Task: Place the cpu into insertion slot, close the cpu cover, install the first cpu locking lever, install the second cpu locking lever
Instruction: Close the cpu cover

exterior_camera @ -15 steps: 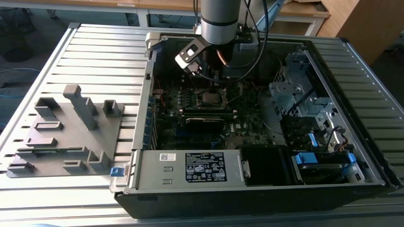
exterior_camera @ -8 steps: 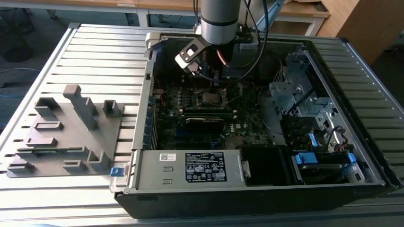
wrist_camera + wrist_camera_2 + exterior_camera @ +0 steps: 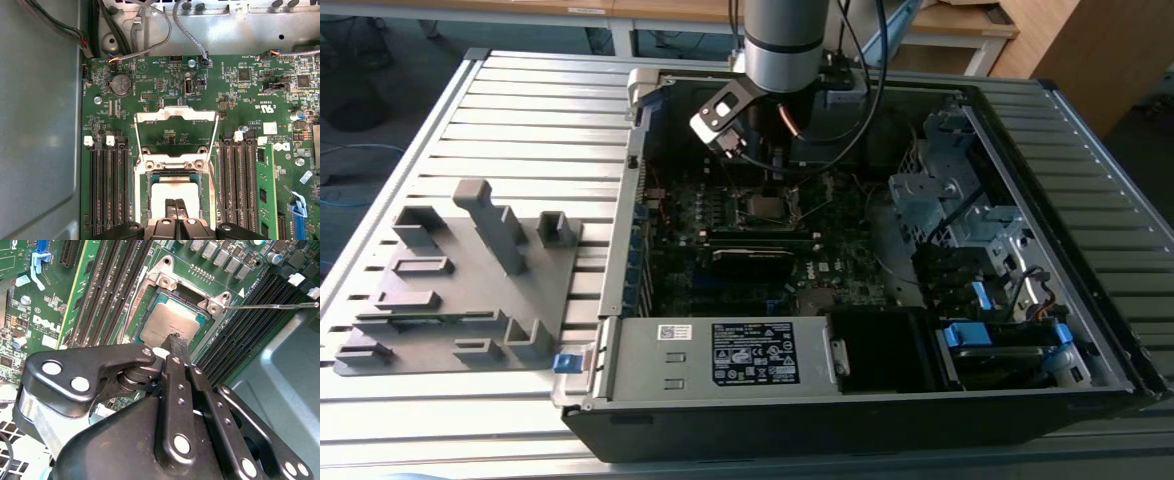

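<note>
In both wrist views the cpu [image 3: 170, 322] [image 3: 175, 192] lies flat in the insertion slot [image 3: 162, 277] [image 3: 144, 200], silver top up. The cpu cover [image 3: 175, 114] stands open, tipped back from the socket, and the green board shows through its cut-out. A thin locking lever [image 3: 270, 305] sticks out sideways from the socket's corner. My gripper [image 3: 175, 342] [image 3: 175, 206] hovers just over the chip's edge, shut, its fingertips pressed together with nothing between them. In the exterior view the gripper [image 3: 771, 160] hangs inside the computer case, just behind the socket [image 3: 767, 205].
Black memory slots [image 3: 107, 190] flank the socket on both sides, one holding a green memory module [image 3: 265, 190]. Cables [image 3: 195, 35] run along the case wall. A grey fixture plate [image 3: 454, 280] lies at the exterior view's left; the power supply [image 3: 720, 355] and drive cage [image 3: 947, 190] crowd the case.
</note>
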